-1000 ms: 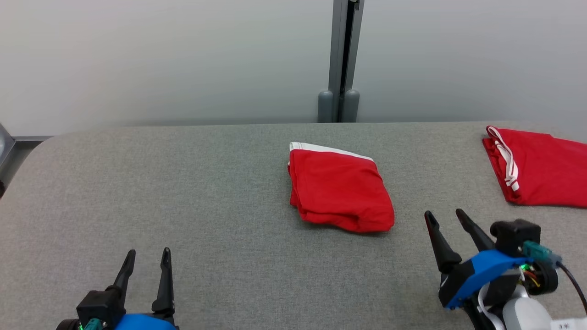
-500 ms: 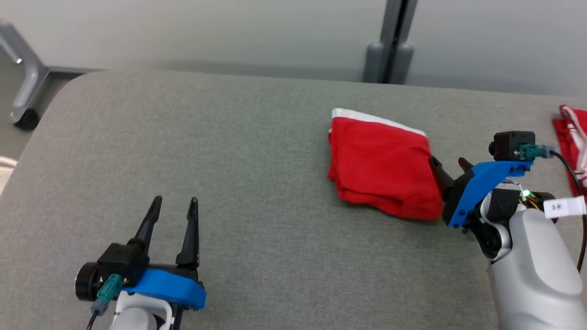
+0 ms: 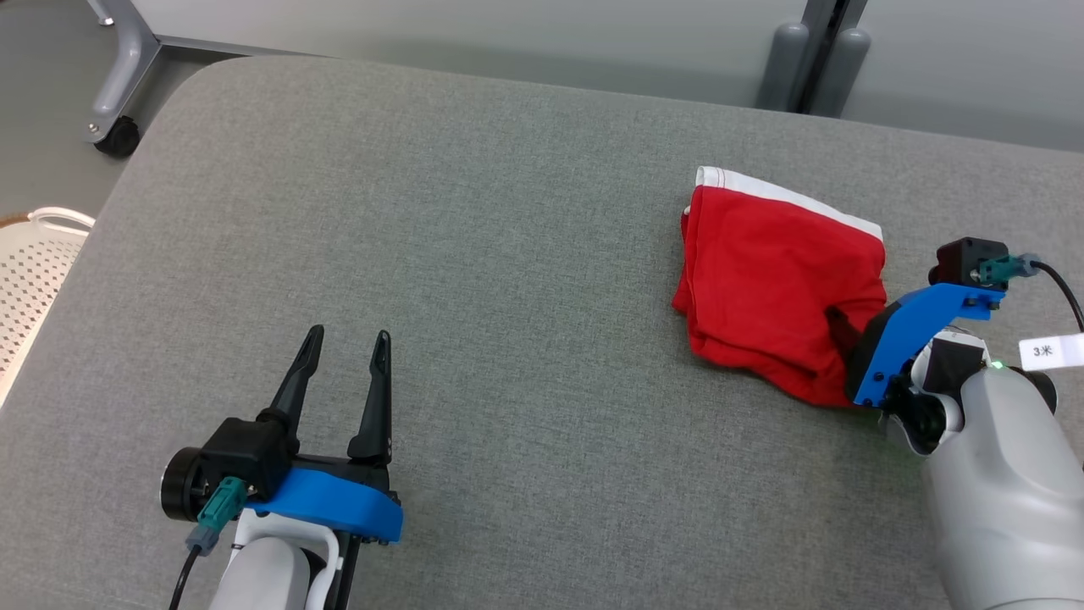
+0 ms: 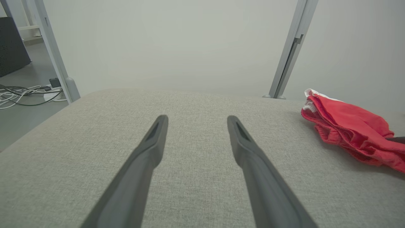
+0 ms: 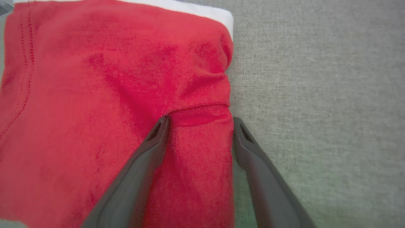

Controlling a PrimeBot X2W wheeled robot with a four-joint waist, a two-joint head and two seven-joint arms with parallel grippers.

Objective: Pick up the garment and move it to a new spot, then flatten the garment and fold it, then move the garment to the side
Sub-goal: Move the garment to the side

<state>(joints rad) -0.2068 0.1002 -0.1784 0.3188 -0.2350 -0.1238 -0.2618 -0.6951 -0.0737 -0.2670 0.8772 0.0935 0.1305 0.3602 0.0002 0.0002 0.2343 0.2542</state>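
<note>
Garment (image 3: 775,280) — red, folded — on grey counter (image 3: 474,254); right end effector (image 5: 199,122) straddles its edge, spread, fingertips half-hidden; left end effector (image 3: 349,335) spread too.

This looks like a robotics lab or test room, not a home or a shop. The work surface is a wide counter (image 3: 508,254) padded in plain grey fabric with rounded corners, standing in front of bare, pale grey partition panels (image 4: 177,47) joined at a grey metal post (image 4: 289,53). Beside the counter, a grey metal frame leg (image 3: 127,59) rides on a caster wheel (image 3: 118,135) over a smooth grey floor (image 4: 19,120). Loose cables (image 4: 22,95) lie tangled on that floor near a dark, cabinet-like block (image 4: 11,47). A white perforated basket (image 3: 30,288) sits low at the counter's left edge. There is no decoration or household furniture.
</note>
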